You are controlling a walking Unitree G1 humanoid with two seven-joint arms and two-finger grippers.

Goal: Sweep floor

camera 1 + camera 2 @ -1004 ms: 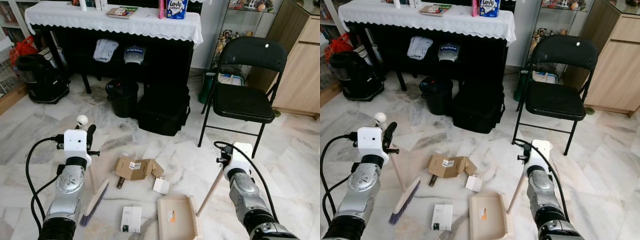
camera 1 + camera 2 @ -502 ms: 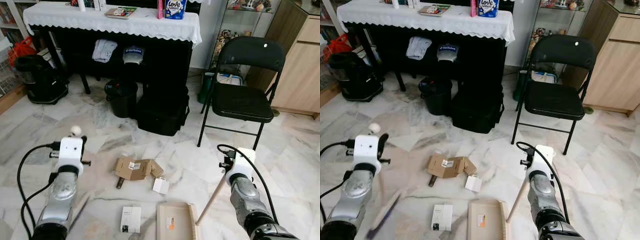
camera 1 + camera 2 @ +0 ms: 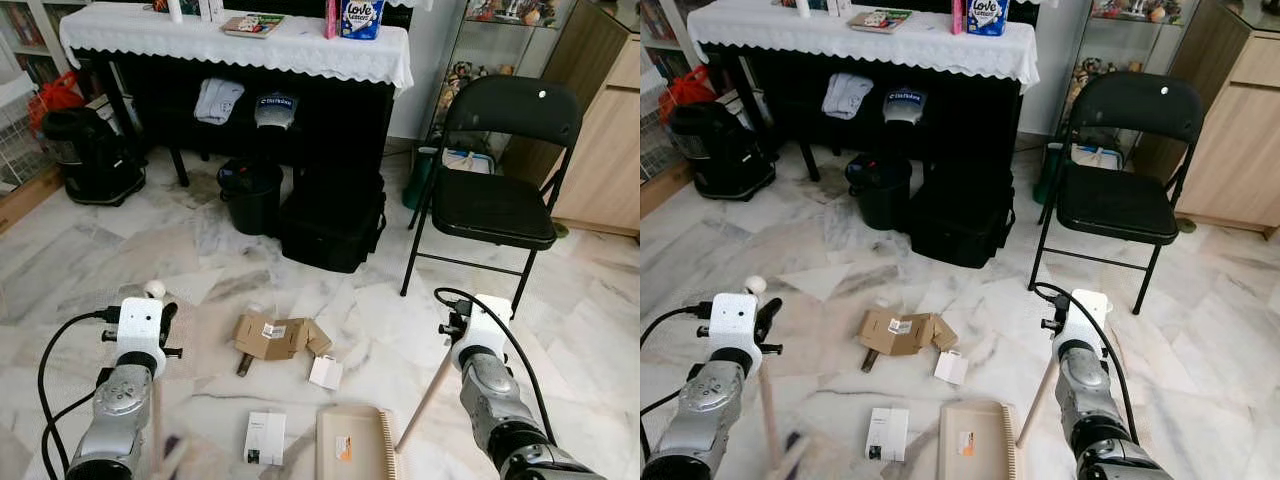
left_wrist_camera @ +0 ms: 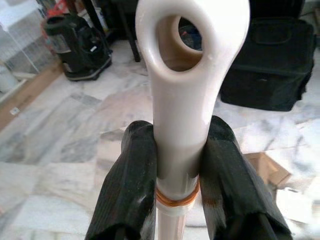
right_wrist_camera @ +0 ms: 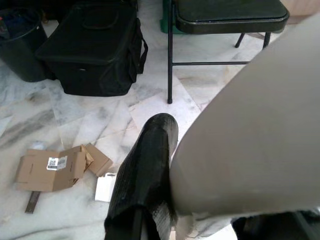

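My left gripper [image 3: 158, 326] is shut on the cream broom handle [image 3: 157, 420], just below its white looped end [image 4: 192, 55]. The broom's head [image 3: 176, 455] is a blur by the frame's lower edge. On the right, my right gripper [image 3: 454, 338] is shut on the wooden handle [image 3: 425, 400] of the beige dustpan [image 3: 350, 442], which lies flat on the floor. Between the two tools lie a flattened cardboard box [image 3: 272, 336], a small white box [image 3: 324, 372], a white carton [image 3: 264, 437] and a dark stick [image 3: 242, 365].
A black folding chair [image 3: 495, 200] stands at the right. A black bag [image 3: 330, 225] and a black bin [image 3: 250, 195] sit under a table with a white cloth [image 3: 240, 45]. A vacuum cleaner [image 3: 90, 155] is far left, a wooden cabinet [image 3: 605, 130] far right.
The broom head has swung from beside the cardboard back toward me and to the left. My left arm has dropped lower. The dustpan sits slightly nearer. The camera has shifted a little.
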